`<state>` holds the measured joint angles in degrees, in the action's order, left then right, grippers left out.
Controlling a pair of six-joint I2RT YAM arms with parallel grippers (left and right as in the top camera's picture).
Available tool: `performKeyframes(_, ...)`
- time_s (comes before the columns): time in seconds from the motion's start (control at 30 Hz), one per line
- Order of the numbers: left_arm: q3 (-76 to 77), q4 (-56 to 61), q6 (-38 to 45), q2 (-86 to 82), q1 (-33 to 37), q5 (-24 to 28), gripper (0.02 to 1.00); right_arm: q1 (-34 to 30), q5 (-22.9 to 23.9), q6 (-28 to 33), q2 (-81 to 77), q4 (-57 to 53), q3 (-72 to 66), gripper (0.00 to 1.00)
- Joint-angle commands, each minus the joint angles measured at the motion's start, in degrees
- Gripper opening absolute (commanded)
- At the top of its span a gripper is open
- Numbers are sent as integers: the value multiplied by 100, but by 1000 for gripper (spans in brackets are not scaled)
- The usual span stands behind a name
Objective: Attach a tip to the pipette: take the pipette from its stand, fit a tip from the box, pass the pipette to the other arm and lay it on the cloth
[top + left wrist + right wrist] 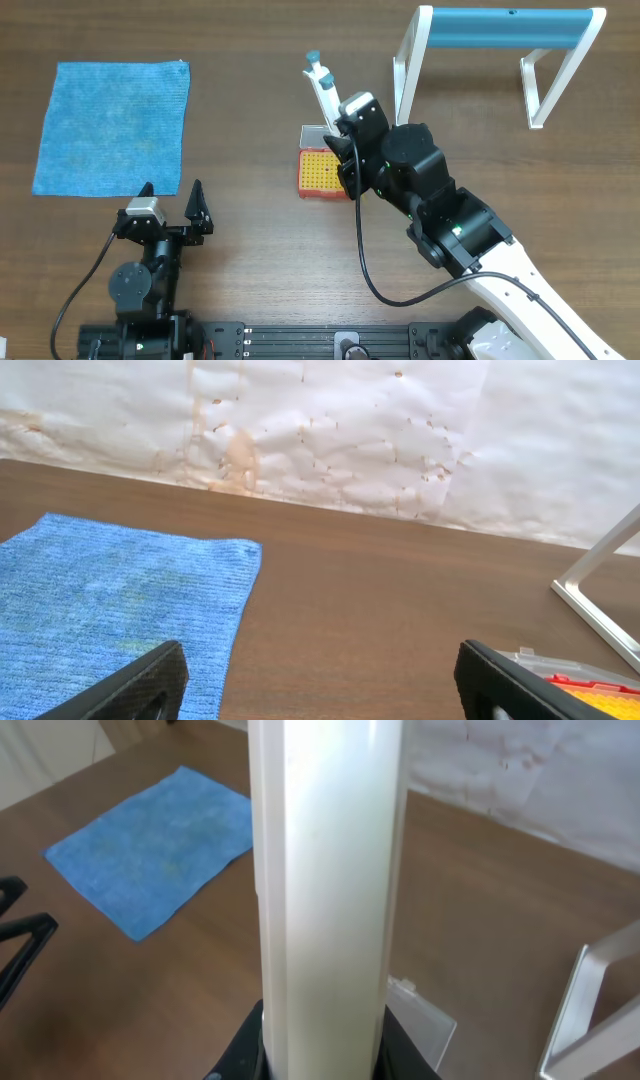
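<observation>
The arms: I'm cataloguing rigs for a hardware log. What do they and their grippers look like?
Both are mostly black with rounded joint housings. The left arm ends in pointed black fingers and carries a small silvery wrist block. The right arm has a white lower link, green lights and a long looping black cable.

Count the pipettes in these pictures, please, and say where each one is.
1. The pipette is clamped in the right gripper, close to the orange tip box, away from the stand. The right arm might hide another beneath it.
</observation>
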<state>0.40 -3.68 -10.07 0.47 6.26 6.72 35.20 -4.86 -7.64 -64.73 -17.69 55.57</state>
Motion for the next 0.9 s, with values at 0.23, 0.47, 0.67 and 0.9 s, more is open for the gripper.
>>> performKeyframes(0.23,-9,-37,96,-28,-24,125,864,-15,-74,-1808,0,221,57,80)
performKeyframes(0.47,-9,105,-496,-28,-35,33,864,-15,-76,-2830,0,302,57,80)
performKeyframes(0.67,-9,90,-6260,-17,-33,1926,864,-15,-76,-2863,0,302,57,80)
performKeyframes(0.9,-9,426,-7158,-4,-28,1370,768,-15,-654,-3180,0,297,55,80)
